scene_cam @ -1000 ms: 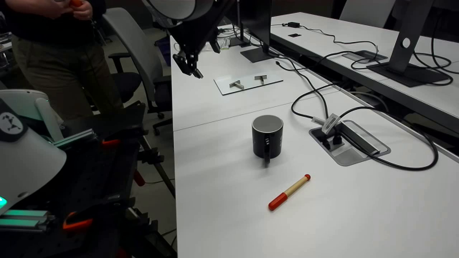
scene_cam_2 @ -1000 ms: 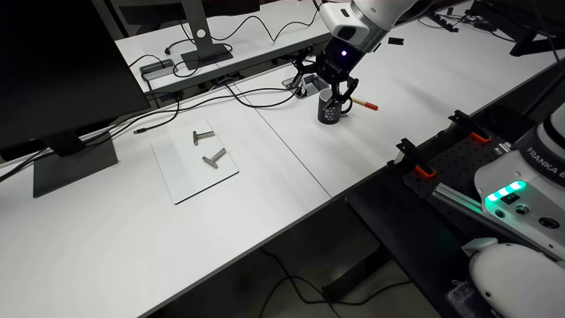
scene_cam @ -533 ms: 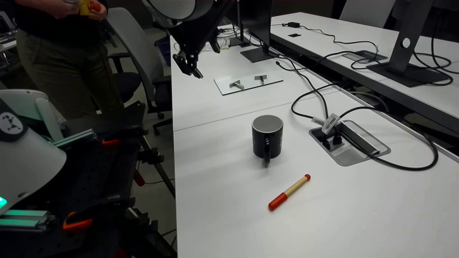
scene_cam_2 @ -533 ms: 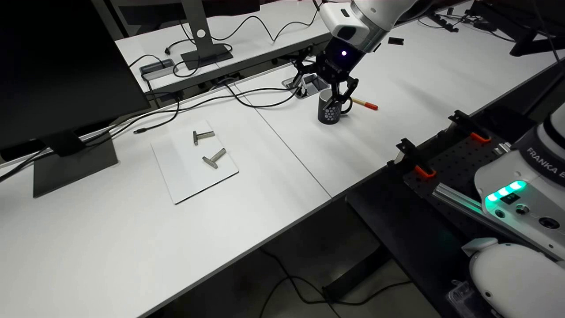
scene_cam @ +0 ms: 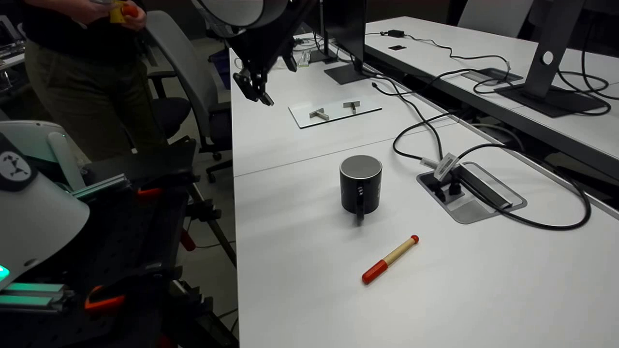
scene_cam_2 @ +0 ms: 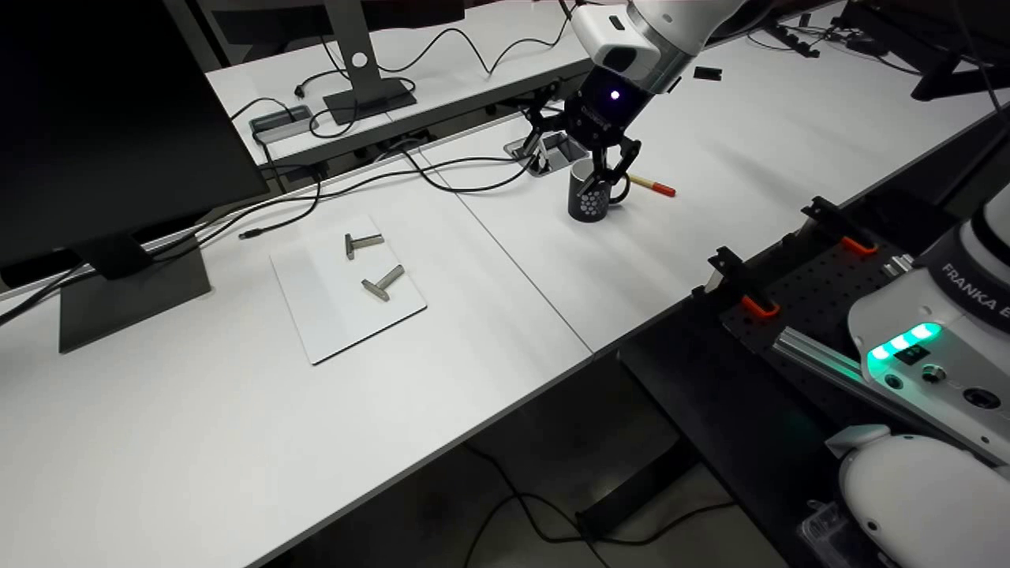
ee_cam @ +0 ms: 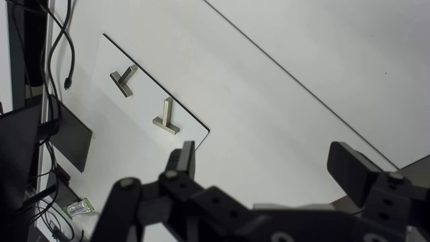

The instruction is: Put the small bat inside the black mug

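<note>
The small bat (scene_cam: 390, 258) lies flat on the white table, red at its thick end and tip with a tan middle. It also shows in an exterior view (scene_cam_2: 656, 187), partly hidden behind the mug's handle. The black mug (scene_cam: 350, 193) stands upright near the bat, its handle facing the bat's side; its visible inside looks pale and empty. In an exterior view the mug (scene_cam_2: 588, 207) is partly covered by a finger. My gripper (scene_cam_2: 557, 170) is open and empty, up in the air away from both. In the wrist view the gripper's fingers (ee_cam: 262, 151) are wide apart; mug and bat are out of view there.
A thin white board (scene_cam_2: 339, 315) with two T-shaped metal pieces (scene_cam_2: 383, 282) lies on the table. Black cables (scene_cam: 425, 121) run to a grey cable box (scene_cam: 471, 193). Monitors (scene_cam_2: 102, 158) stand along the back. A person (scene_cam: 92, 82) stands beside the table.
The arm, the mug and the bat have not moved. The person has shifted a little to the right in an exterior view, and a yellow object now shows in their hands.
</note>
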Robot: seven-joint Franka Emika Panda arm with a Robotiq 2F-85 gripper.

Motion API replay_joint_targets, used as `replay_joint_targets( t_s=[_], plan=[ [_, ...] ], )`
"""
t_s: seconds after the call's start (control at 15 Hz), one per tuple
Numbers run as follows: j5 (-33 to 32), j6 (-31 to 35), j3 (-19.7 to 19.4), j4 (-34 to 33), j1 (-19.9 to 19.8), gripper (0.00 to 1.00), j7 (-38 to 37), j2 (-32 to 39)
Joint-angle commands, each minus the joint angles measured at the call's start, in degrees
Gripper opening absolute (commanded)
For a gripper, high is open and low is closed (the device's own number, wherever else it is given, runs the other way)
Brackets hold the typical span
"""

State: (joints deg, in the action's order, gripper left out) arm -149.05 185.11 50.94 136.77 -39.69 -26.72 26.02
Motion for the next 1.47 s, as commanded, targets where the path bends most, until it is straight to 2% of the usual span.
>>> replay_joint_targets(
  t_s=[0.0,0.93,1.13,1.4],
  plan=[
    [0.0,0.0,0.0,0.0,0.0,1.0,0.0,0.0],
    [0.6,-1.3,0.4,0.3,-0.5,1.0,-0.7,0.0],
    [5.4,-5.0,-4.0,2.3,3.2,1.0,-3.6,-4.3],
    [12.7,-9.0,-7.6,3.9,4.8,1.0,-4.1,-5.2]
  ],
)
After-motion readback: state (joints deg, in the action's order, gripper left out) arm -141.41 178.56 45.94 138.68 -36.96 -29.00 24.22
